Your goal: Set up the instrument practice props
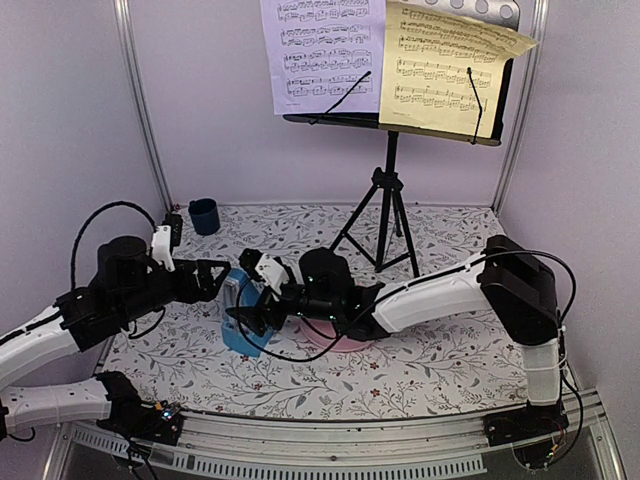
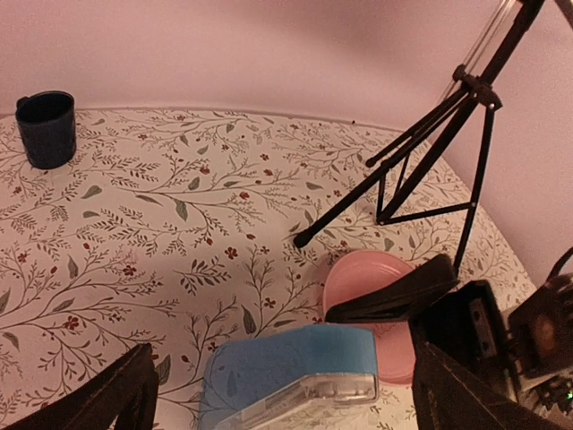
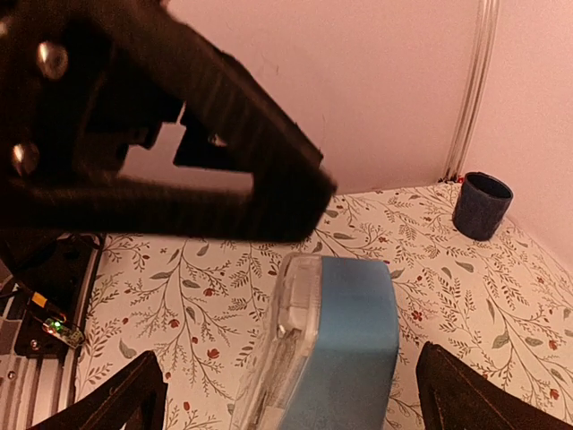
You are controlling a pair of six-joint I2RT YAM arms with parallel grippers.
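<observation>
Blue metronome (image 3: 345, 331) sits on the floral cloth (image 1: 430, 360) between two wide-open grippers, gripped by neither.

From each wrist view the wedge, with its clear face, fills the gap between the fingers with space on both sides: the left gripper (image 2: 279, 358) and the right gripper (image 3: 288, 358) meet over it from opposite sides, jaws spread wide and holding nothing. Just beside it lies the pink plate (image 2: 363, 282), with one dark finger of the right gripper over its rim. Farther back, right of centre, the black music stand (image 1: 390, 190) stands on its tripod, carrying the lilac sheet (image 1: 325, 55) on the left and the yellow sheet (image 1: 445, 70) on the right, each under a thin wire arm. The dark blue cup (image 2: 47, 128) stands upright in the far left corner.
</observation>
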